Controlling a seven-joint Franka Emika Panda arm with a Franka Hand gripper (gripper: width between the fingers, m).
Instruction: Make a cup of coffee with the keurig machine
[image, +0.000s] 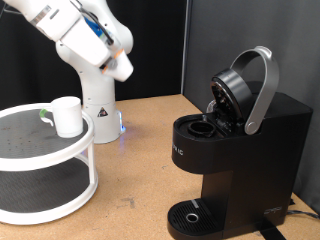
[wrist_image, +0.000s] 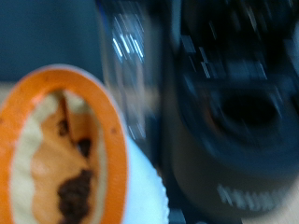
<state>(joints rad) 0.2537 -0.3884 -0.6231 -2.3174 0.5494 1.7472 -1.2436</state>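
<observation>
The black keurig machine (image: 235, 150) stands at the exterior view's right with its silver-grey lid handle (image: 262, 90) raised and the pod chamber (image: 200, 128) open. The white mug (image: 67, 116) stands upright on the top tier of a white round shelf (image: 45, 160) at the exterior view's left. A grey fingertip of the gripper shows in the exterior view. In the blurred wrist view a small white pod with an orange rim and a tan, brown-flecked top (wrist_image: 65, 154) fills the near side. The dark keurig machine (wrist_image: 234, 112) with its open chamber lies beyond it.
The white arm's base (image: 98, 115) stands on the brown table behind the shelf, and its links (image: 90, 40) rise to the exterior view's top left. The round drip tray (image: 190, 215) sits at the machine's foot. A dark wall is behind.
</observation>
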